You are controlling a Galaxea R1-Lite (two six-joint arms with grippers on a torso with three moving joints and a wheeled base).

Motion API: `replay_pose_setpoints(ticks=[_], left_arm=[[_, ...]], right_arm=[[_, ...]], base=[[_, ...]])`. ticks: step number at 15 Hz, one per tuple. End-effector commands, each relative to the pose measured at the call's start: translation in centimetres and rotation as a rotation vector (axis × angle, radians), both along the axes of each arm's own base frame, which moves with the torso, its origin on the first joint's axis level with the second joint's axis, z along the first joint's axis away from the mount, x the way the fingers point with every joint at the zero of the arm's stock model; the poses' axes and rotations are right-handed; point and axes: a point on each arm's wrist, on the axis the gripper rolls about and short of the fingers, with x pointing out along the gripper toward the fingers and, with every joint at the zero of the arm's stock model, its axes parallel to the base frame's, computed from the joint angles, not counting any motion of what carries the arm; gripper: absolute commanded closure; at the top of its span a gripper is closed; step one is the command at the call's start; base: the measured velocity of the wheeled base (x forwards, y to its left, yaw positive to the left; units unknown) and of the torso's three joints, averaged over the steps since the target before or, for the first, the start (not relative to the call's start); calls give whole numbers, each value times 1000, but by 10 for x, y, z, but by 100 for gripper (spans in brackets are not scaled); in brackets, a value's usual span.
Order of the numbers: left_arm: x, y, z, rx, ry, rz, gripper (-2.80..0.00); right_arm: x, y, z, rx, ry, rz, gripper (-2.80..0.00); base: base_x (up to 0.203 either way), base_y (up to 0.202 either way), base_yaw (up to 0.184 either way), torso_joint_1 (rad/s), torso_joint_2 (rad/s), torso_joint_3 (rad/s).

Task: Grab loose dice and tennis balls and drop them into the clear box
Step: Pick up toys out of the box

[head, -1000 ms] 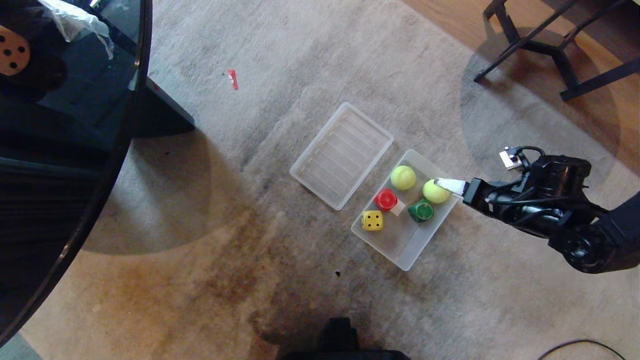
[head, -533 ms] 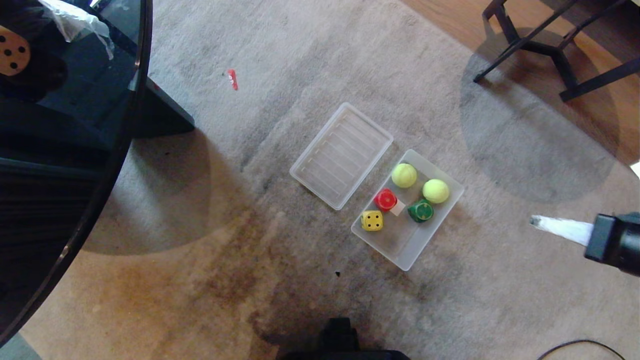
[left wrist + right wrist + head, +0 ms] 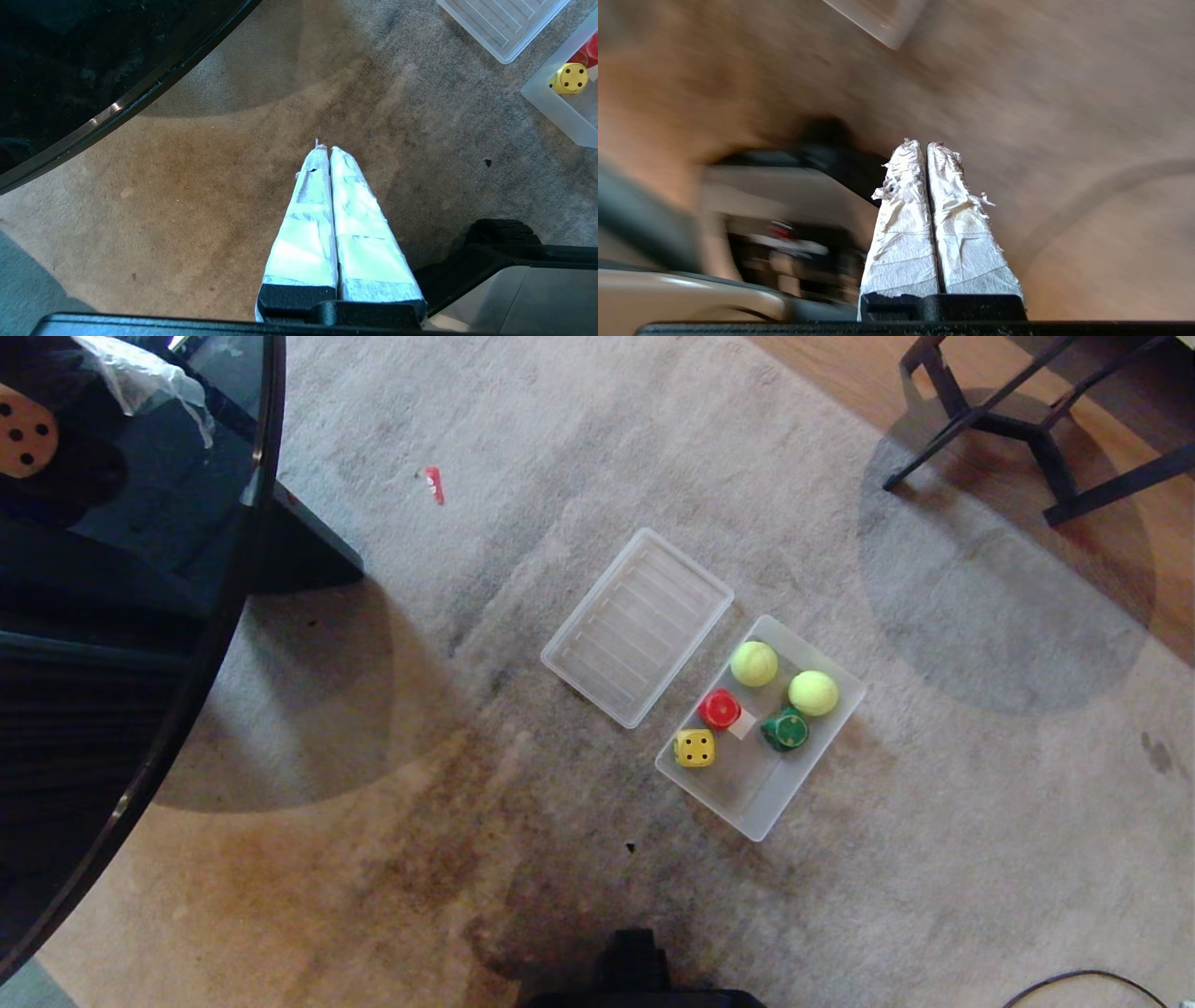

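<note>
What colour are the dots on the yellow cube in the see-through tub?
Black dots on the chunky yellow die; clearest in the left wrist view.

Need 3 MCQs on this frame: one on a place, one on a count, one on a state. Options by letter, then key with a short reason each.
1. Where is the ribbed lid?
A. On the carpet beside the clear box
B. Snapped onto the clear box
C. On the black table

2. How many tennis balls are in the clear box?
A. None
B. Two
C. Four

3. How do the right gripper's fingers stand?
A. Spread wide
B. Clamped on a die
C. Shut, holding nothing

Answers:
1 A: the lid lies flat on the carpet next to the box's long side.
2 B: two tennis balls sit at the box's far end, with the red die, green die and yellow die.
3 C: the right gripper shows its wrapped fingers pressed together with nothing between them.
</note>
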Motion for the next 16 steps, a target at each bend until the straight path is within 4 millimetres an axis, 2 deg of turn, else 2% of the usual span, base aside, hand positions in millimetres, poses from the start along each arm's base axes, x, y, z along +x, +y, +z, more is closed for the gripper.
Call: replay_pose_setpoints(ticks=[1,5,8,11,16], left_arm=[[0,0,0,0,0,1,0],[0,0,0,0,0,1,0],[0,0,0,0,0,1,0],[0,0,0,0,0,1,0],[0,0,0,0,0,1,0]], right_arm=[[-20,-1,-18,-59,-53,-58,0],[-24,-2,-53,-164,-129,-42,0],[-33,-3,-59,-170,-243,-49,0],[-26,-4,-59,-171,-398,-111,0],[-23,-6,-67,-196,-388,-190,0]], base=[[0,0,0,0,0,0],[0,0,0,0,0,0],[0,0,0,0,0,0],[0,0,0,0,0,0],[0,0,0,0,0,0]])
